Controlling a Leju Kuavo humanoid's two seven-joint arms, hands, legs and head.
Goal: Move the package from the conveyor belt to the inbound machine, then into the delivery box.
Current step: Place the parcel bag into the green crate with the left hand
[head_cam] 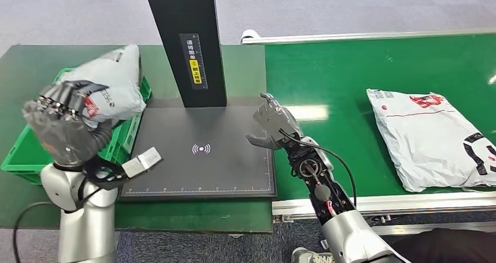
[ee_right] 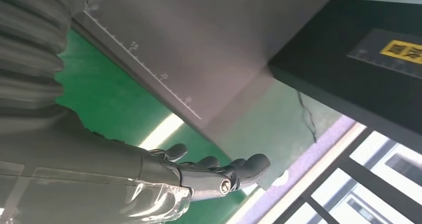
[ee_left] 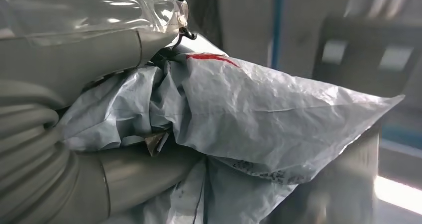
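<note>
Crumpled grey plastic mailer package [head_cam: 111,85] gripped aloft in left hand [head_cam: 61,123], directly over green slatted plastic delivery box [head_cam: 23,152] at far left; right hand [head_cam: 272,123] empty, fingers spread, beside black scanner plate [head_cam: 205,163].

- Left arm [head_cam: 82,216]: smooth silver shell, rounded at the joint behind the fingers; a black cable [head_cam: 26,222] loops out beside it.
- Left hand [head_cam: 61,123]: dark grey, with a row of small metal studs across the knuckles; a small light-grey block [head_cam: 142,161] juts from the wrist.
- Right arm [head_cam: 354,239]: silver shell, then an open black frame behind the fingers with round joint discs and a thin black cable [head_cam: 339,163].
- Right hand [head_cam: 274,123]: grey, dark fingers [ee_right: 249,164], one silver screw [ee_right: 227,185], ribbed grey cover [ee_right: 30,59].
</note>
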